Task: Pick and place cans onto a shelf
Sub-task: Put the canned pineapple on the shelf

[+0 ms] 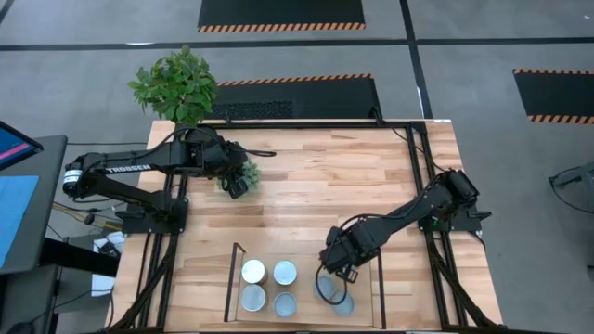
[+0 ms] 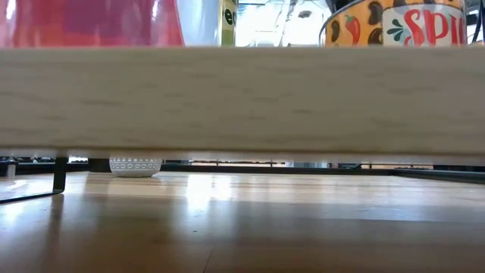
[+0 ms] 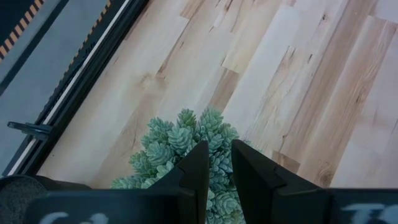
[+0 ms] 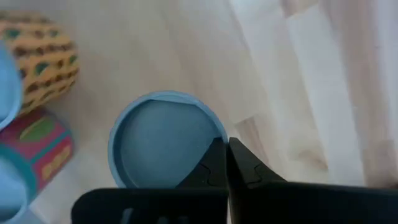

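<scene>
Several cans stand on the light wooden shelf (image 1: 306,255) near the table's front edge: a white-topped one (image 1: 253,271), blue-topped ones beside it (image 1: 285,272), and one at the right (image 1: 344,304). My right gripper (image 1: 331,276) (image 4: 226,152) is shut and points down, its tips at the rim of a blue-topped can (image 4: 163,142). Far left, my left gripper (image 1: 237,182) (image 3: 217,163) hangs over a small succulent (image 3: 186,140), its fingers a narrow gap apart. In the low view the shelf's board (image 2: 242,98) hides both grippers. My right gripper comes from above, pointing down, with its shut fingertips (image 4: 214,163) at the can's rim (image 4: 219,134). The can hangs by its rim from my right gripper. My left gripper stands over the succulent's leaves (image 3: 217,180); touching or not, I cannot tell.
A big leafy plant (image 1: 176,85) stands at the table's far left corner. Dark brackets (image 1: 230,283) bound the shelf's sides. A patterned yellow can (image 4: 43,59) and a red-labelled can (image 4: 40,149) stand close by my right gripper. Bare wood lies mid-table (image 1: 334,186).
</scene>
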You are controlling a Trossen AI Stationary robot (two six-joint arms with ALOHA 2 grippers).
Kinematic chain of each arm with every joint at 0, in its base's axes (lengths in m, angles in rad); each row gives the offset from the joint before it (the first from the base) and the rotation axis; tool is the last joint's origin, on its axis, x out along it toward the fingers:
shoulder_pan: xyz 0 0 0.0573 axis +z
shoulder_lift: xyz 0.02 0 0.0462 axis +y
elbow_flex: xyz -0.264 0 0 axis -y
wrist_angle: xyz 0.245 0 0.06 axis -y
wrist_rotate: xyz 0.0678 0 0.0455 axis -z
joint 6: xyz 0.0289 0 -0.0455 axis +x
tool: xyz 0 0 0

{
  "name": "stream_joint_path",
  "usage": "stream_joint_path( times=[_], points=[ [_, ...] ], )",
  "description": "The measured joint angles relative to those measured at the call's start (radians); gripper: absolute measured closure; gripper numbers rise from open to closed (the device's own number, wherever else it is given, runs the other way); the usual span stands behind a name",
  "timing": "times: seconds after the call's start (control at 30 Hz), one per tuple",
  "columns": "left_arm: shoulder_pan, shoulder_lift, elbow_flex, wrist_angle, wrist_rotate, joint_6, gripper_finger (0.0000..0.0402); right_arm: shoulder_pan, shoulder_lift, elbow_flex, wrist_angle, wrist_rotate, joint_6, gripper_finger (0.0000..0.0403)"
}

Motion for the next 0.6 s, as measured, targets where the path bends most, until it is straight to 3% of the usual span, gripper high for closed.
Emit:
stream_joint_path(
  times=[0.6],
  points=[
    [0.000,0.000,0.000,0.000,0.000,0.015,0.0343,0.031,-0.001,-0.114,0.234,-0.004,0.038,0.0400]
  ],
)
